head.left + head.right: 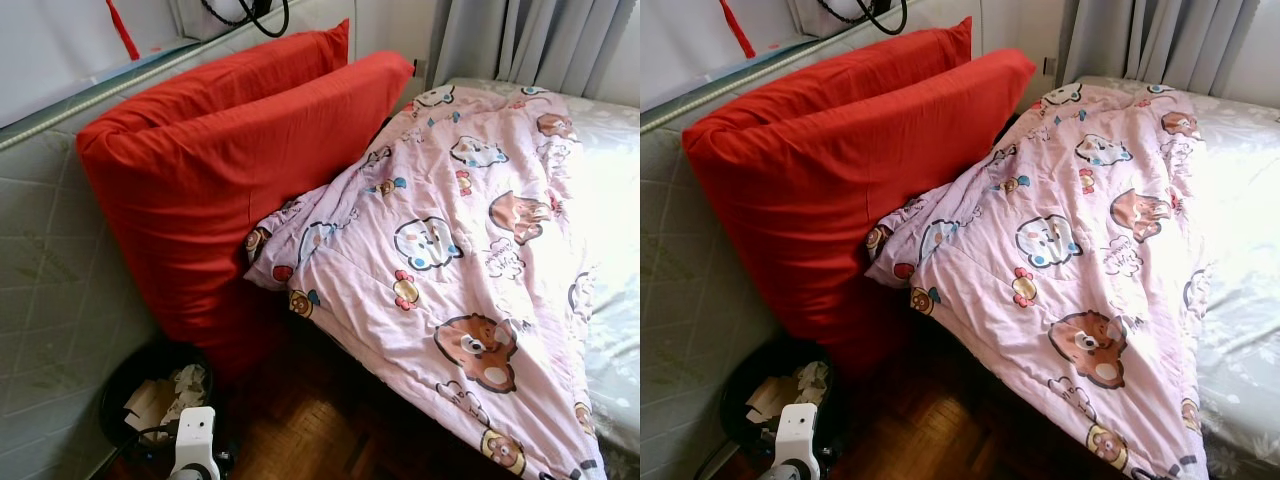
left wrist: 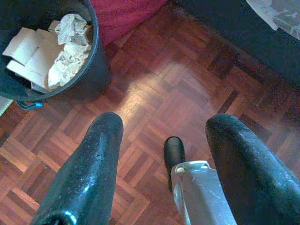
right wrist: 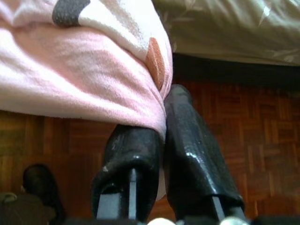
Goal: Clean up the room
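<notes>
The bed (image 1: 610, 330) serves as the landmark here. A pink blanket (image 1: 450, 260) printed with cartoon animals lies crumpled across the bed's near side, its lower edge spilling over the mattress edge and hanging toward the wooden parquet floor (image 2: 187, 89). One large red folded mattress stands on edge at the head end of the bed, leaning against a quilted grey panel (image 1: 50, 300); the blanket's upper corner presses against the folded mattress. Grey curtains (image 1: 530, 40) hang beyond the far side of the bed.

The right gripper (image 3: 161, 136) is at the blanket's hanging edge, below the mattress. Its two black fingers (image 3: 192, 150) are pinched tightly together on a fold of the pink cloth (the fabric bulges out just above the fingertips), so it is grasping the blanket.

The left gripper (image 2: 164, 140) hangs over the floor beside the bed, away from the blanket. Its fingers (image 2: 89, 173) are spread wide apart with nothing between them, parquet and a grey, black-tipped object below showing through the gap.

A black wastebasket (image 2: 89, 70) stands on the floor at the foot of the red folded mattress, near the head end of the bed. It holds crumpled white paper (image 2: 68, 51) and flat pieces of cardboard (image 2: 28, 49). A white part of the robot's left arm (image 1: 195, 440) shows just beside the basket.
</notes>
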### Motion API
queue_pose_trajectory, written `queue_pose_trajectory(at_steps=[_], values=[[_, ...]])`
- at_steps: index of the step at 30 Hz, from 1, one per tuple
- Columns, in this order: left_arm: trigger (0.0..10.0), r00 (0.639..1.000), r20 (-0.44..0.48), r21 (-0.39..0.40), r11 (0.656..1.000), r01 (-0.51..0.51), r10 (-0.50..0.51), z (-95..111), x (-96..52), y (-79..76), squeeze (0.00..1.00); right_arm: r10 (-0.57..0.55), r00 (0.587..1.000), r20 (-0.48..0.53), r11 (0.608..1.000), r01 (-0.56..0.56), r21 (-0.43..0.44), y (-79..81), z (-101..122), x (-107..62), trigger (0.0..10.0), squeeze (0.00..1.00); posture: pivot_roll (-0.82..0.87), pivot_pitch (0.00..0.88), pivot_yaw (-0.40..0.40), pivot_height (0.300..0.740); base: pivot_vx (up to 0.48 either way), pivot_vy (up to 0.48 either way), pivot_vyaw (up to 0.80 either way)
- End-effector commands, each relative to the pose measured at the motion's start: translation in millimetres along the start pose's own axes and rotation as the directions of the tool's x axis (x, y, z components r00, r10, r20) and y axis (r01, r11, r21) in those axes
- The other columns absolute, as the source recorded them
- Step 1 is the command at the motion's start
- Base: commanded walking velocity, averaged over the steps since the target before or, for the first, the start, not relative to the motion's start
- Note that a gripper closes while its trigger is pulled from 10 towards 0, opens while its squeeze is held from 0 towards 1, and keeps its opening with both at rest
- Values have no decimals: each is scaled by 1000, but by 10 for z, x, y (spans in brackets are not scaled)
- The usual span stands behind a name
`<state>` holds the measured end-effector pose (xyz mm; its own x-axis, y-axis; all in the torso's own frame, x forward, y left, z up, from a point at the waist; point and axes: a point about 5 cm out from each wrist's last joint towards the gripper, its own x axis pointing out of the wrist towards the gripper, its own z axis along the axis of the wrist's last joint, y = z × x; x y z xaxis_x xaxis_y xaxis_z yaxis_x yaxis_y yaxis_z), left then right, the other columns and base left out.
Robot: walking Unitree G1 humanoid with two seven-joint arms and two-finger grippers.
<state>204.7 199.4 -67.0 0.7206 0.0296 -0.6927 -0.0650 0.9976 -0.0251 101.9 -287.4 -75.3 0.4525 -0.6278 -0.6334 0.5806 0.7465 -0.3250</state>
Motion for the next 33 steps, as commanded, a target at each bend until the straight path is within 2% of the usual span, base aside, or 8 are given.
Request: queue_pose_trajectory(at_steps=[1,7,9,11,12,28,29,33], values=[[10000,1000,-13,3,1000,-2,2,-56,-24,39,0,-16,999,-37,1000,16,-1,-70,-106,-19,10000,0,51,73,54,740,0,0,0],[10000,1000,-8,7,1000,0,0,-35,-18,43,0,-28,998,-56,999,27,-17,-121,-152,-18,10000,0,47,72,56,740,0,0,0],[10000,1000,-3,6,1000,1,-1,-9,-9,35,0,-37,997,-66,999,36,-19,-143,-174,-20,10000,780,50,72,56,740,0,0,0],[10000,1000,-2,7,1000,1,-1,-7,-8,35,0,-38,997,-66,999,37,-20,-144,-175,-20,10000,780,50,72,56,740,0,0,0],[10000,1000,-1,6,1000,2,-2,-1,-6,31,0,-39,997,-64,999,38,-18,-146,-174,-20,10000,1000,49,72,55,740,0,0,0],[10000,1000,-11,6,1000,6,-6,-41,-12,-1,0,-48,995,-84,998,46,-31,-161,-200,-17,10000,969,49,71,57,740,0,0,0],[10000,1000,-15,6,1000,6,-5,-45,-13,2,0,-9,998,-58,1000,9,5,-92,-124,5,10000,0,48,72,60,740,0,0,0],[10000,1000,-18,8,1000,5,-5,-49,-14,6,0,57,998,-18,998,-56,31,29,-16,28,10000,0,43,71,62,740,0,0,0]])
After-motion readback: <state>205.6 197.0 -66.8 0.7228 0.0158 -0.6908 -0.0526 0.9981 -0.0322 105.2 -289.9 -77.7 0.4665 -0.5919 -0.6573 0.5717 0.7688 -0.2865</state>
